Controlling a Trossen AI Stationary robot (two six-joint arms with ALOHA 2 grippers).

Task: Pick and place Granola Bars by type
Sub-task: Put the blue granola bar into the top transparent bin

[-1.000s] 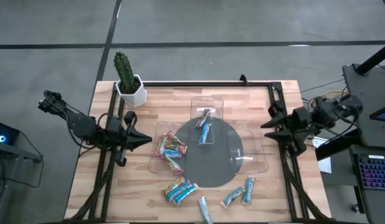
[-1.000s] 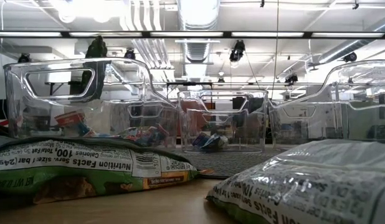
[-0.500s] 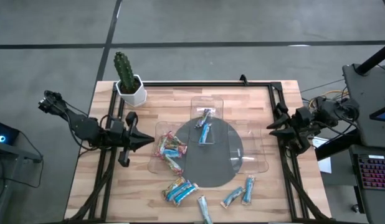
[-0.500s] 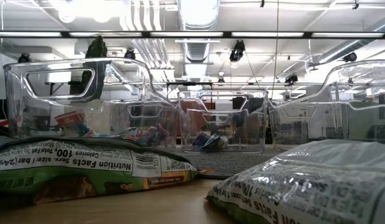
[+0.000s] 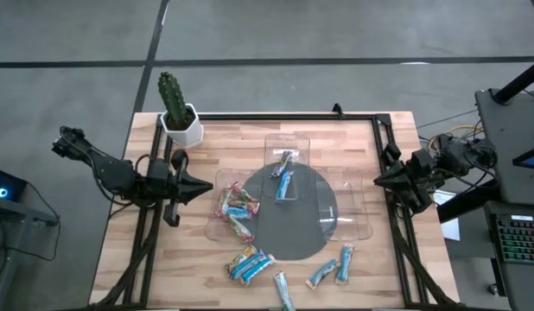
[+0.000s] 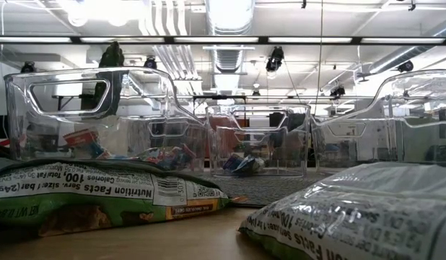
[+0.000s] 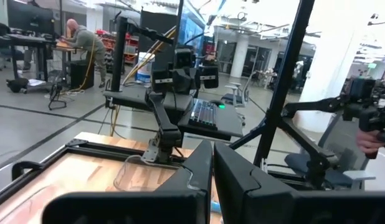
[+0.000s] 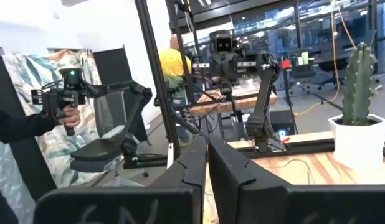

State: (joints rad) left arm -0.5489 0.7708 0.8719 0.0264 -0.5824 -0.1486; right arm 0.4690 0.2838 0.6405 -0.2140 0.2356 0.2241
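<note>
Granola bars lie in three places. A mixed red and blue heap [image 5: 235, 207] fills the clear left tray [image 5: 217, 226]. Two blue bars [image 5: 286, 179] rest in the far tray [image 5: 300, 142]. Several loose bars [image 5: 250, 264] [image 5: 332, 268] lie flat on the wood near the table's near edge; two of them, a green-wrapped bar [image 6: 100, 191] and a silvery bar [image 6: 367, 209], fill the low view's foreground. My left gripper [image 5: 206, 187] hovers shut at the table's left side, next to the left tray. My right gripper [image 5: 378, 180] hovers shut at the right edge, beside the right tray [image 5: 358, 226].
A round grey mat [image 5: 297, 233] lies under the three trays at the table's middle. A cactus in a white pot [image 5: 176, 112] stands at the far left corner. Black frame rails [image 5: 276, 117] border the table. A person's hand holds a controller [image 8: 61, 102] in the room beyond.
My right gripper has drawn back toward the table's right edge, away from the right tray. My left gripper has shifted slightly toward the far edge. The bars and trays have stayed in place.
</note>
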